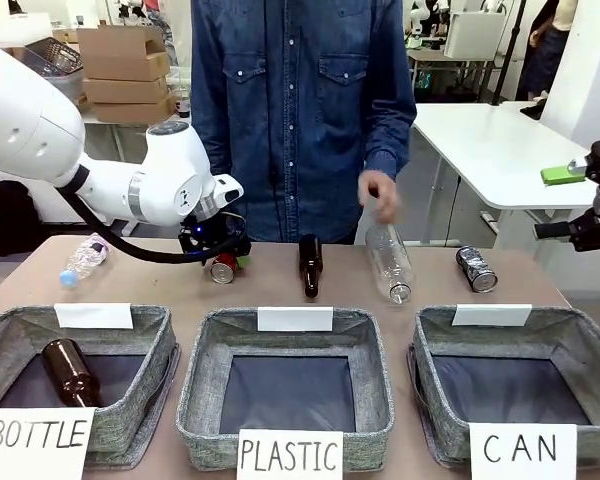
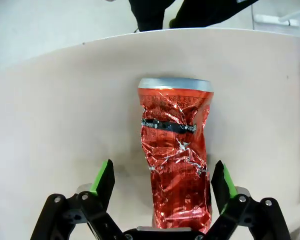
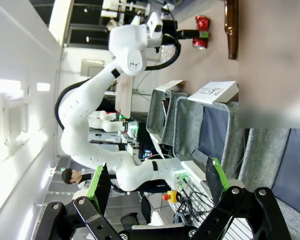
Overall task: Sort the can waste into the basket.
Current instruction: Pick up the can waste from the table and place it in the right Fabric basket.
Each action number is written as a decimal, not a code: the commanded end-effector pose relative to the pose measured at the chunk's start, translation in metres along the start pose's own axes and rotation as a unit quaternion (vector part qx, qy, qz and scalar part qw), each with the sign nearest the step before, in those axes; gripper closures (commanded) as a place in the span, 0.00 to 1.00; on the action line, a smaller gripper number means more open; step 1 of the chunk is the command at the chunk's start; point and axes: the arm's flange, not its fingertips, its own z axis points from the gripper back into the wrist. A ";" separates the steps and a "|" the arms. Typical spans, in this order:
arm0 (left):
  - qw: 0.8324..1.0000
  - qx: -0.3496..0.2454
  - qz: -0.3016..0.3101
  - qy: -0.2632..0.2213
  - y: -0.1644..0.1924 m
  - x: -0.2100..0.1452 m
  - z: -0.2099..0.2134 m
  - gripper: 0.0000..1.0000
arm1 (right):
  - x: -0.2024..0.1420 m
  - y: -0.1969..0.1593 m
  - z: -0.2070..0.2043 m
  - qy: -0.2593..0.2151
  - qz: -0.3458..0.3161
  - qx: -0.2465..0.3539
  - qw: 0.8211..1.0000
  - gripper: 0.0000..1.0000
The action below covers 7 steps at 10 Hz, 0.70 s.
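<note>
Can waste, first piece: found a crumpled shiny red metal drink can lying on its side on the pale table, at the far left, well apart from the grey fabric basket carded "CAN" at the near right. Saw the left gripper set low over that can, green pads on either side of its lower body, jaws mostly spread, with table showing between each pad and the metal. Judged this as lined up for a grasp, not yet a hold. Probably placed along the can's length so as to pinch across the narrow crushed body rather than end to end. Noted the second piece, a dark grey-silver printed can, lying at the far right just beyond the CAN basket, untouched. Found the right gripper off past the table's right edge, jaws spread wide with nothing between them, likely parked there to leave room for the other arm and the person. Saw a person's blurred hand at the far end of a clear plastic bottle, apparently tilting it, near the middle of the table. Saw nothing inside the CAN basket. Reckoned the task barely begun, with a long carry rightward needed and dented foil likely to slip.
</note>
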 end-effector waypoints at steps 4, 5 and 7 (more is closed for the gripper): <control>1.000 0.021 0.004 0.006 -0.008 0.000 -0.003 1.00 | 0.003 0.001 -0.002 -0.004 0.015 0.010 1.000 0.00; 1.000 0.022 0.006 0.005 -0.007 -0.001 -0.002 1.00 | 0.003 0.001 -0.002 -0.004 0.015 0.010 1.000 0.00; 1.000 0.023 0.007 0.005 -0.007 -0.004 0.001 0.96 | 0.003 0.001 -0.002 -0.004 0.015 0.010 1.000 0.00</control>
